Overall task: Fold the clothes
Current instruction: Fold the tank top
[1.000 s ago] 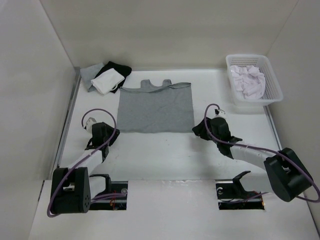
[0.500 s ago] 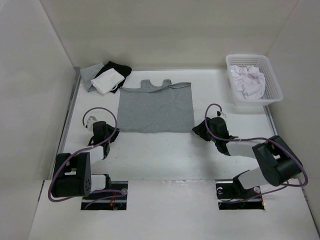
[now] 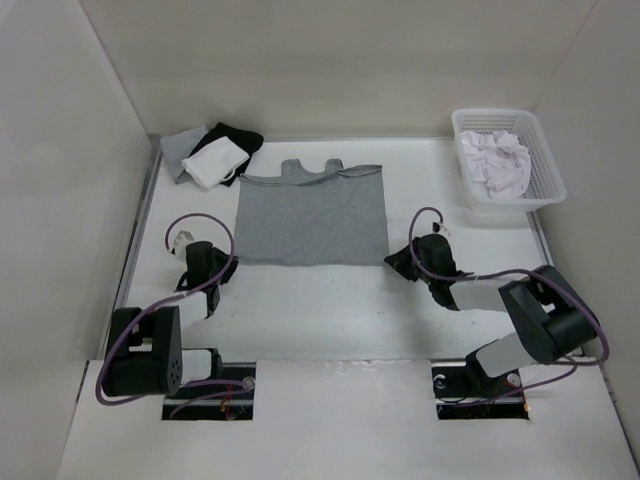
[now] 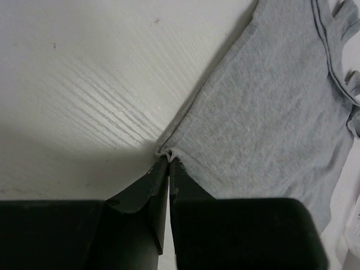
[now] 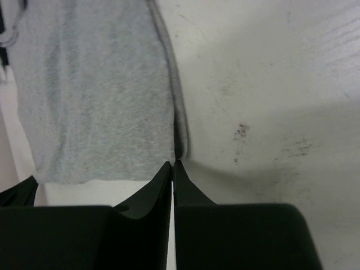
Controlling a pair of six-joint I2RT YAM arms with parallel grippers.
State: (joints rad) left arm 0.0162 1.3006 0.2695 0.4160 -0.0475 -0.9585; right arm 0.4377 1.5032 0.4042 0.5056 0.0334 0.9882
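The grey top (image 3: 312, 218) is lying flat on the worktop (image 3: 330, 310), hem at the near side and straps at the far side, so its long axis is running near to far. The left claw (image 4: 169, 162) is clenching the near left hem corner, puckering a little cloth at its tips, and the right claw (image 5: 174, 166) is pinching shut on the near right corner. With the cloth stretching away from both claws, the fold is probably calling for carrying the hem far, toward the straps.
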